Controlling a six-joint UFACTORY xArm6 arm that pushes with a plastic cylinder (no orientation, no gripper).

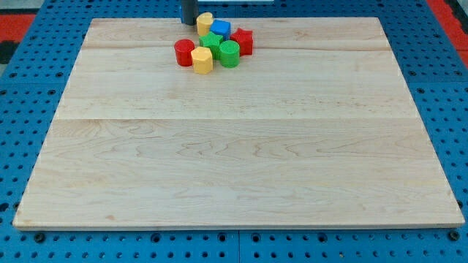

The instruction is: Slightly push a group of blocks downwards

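Note:
A tight cluster of blocks sits near the top edge of the wooden board, left of centre. It holds a yellow block at the top, a blue block, a red star-like block, a green block, a green cylinder, a red cylinder and a yellow hexagonal block. My tip stands at the top of the view, just left of the top yellow block and above the red cylinder.
The board lies on a blue pegboard table with rows of holes. Red patches show at the top corners of the view.

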